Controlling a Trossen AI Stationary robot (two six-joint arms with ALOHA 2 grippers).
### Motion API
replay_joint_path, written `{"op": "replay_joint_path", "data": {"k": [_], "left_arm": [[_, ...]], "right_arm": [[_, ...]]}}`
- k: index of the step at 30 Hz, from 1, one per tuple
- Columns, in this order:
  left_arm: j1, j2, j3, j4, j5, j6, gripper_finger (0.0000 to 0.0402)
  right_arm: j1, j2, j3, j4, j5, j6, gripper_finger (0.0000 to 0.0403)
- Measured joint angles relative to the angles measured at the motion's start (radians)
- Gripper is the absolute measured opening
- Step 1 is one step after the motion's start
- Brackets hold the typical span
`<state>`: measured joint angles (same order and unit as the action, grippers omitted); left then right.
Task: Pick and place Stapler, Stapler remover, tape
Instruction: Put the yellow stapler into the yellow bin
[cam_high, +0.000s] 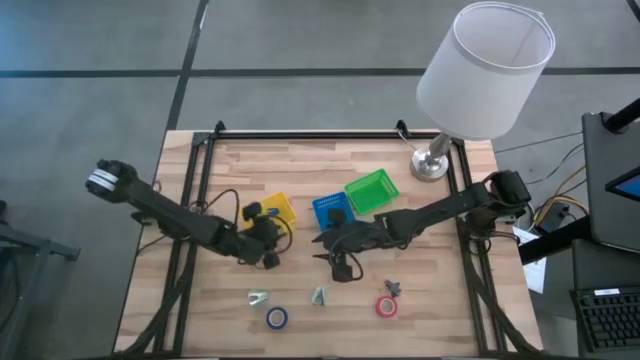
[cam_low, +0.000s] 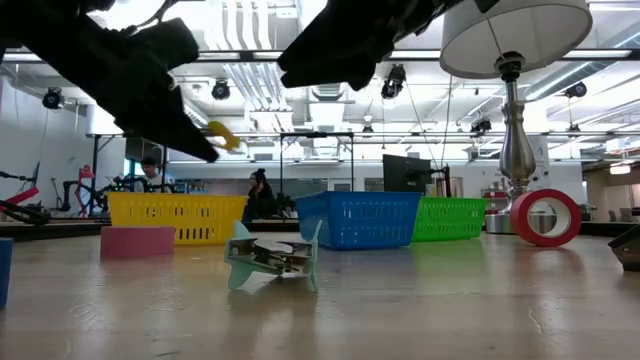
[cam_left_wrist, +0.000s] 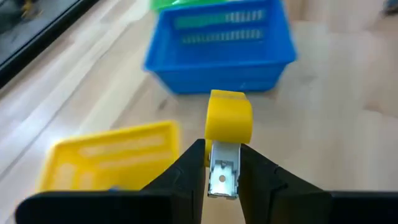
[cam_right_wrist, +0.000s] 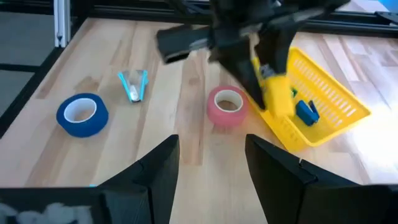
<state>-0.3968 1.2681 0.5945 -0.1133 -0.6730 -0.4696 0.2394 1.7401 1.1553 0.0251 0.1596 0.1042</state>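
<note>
My left gripper (cam_high: 262, 238) is shut on a yellow stapler (cam_left_wrist: 229, 118), held in the air beside the yellow bin (cam_high: 279, 210); the low view shows the stapler (cam_low: 225, 135) above the table. The yellow bin (cam_right_wrist: 323, 99) has a small blue item (cam_right_wrist: 306, 111) in it. My right gripper (cam_right_wrist: 211, 168) is open, hovers near the blue bin (cam_high: 330, 211) and touches nothing. A pink tape roll and a blue tape roll lie flat on the table, and a red tape roll is tipped up on its edge. A pale staple remover (cam_low: 272, 258) rests on the wood. My left gripper pinches the stapler between its two fingers (cam_left_wrist: 186, 171) at the grey metal end (cam_left_wrist: 222, 177). The yellow head (cam_left_wrist: 229, 118) sticks out past the fingertips. The stapler is lifted clear of the table and tilts downward toward the yellow bin (cam_right_wrist: 273, 93).
A green bin (cam_high: 372, 190) sits behind the blue one. A lamp with a white shade (cam_high: 485, 70) stands at the far right corner. Three small staple removers (cam_high: 258, 297) (cam_high: 320, 295) (cam_high: 392, 288) lie near the front, between the tape rolls.
</note>
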Motion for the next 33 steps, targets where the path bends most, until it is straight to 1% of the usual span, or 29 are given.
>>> {"op": "replay_joint_path", "data": {"k": [6,7,9,13,16,20,24,33], "left_arm": [[0.066,-0.121,-0.013,-0.301,0.008,-0.204,0.0077],[0.080,-0.132,-0.014,-0.338,0.019,-0.233,0.0076],[0.106,-0.144,-0.029,-0.366,0.071,-0.258,0.0075],[0.145,-0.135,-0.067,-0.353,0.204,-0.258,0.0077],[0.160,-0.121,-0.096,-0.303,0.257,-0.235,0.0079],[0.161,-0.105,-0.119,-0.204,0.272,-0.192,0.0077],[0.172,-0.096,-0.120,-0.185,0.289,-0.154,0.0079],[0.201,-0.059,-0.119,-0.186,0.296,-0.129,0.0120]], "right_arm": [[0.001,0.010,-0.001,-0.022,-0.003,0.011,0.0183],[0.000,0.013,-0.002,-0.024,-0.003,0.024,0.0183],[0.000,0.014,-0.002,-0.025,-0.003,0.039,0.0183],[0.000,0.014,-0.002,-0.025,-0.003,0.044,0.0183],[0.000,0.015,-0.002,-0.026,-0.003,0.042,0.0183],[0.000,0.015,-0.002,-0.028,-0.003,0.042,0.0183],[0.000,0.015,-0.002,-0.030,-0.003,0.042,0.0183],[0.000,0.016,-0.003,-0.029,-0.003,0.042,0.0183]]}}
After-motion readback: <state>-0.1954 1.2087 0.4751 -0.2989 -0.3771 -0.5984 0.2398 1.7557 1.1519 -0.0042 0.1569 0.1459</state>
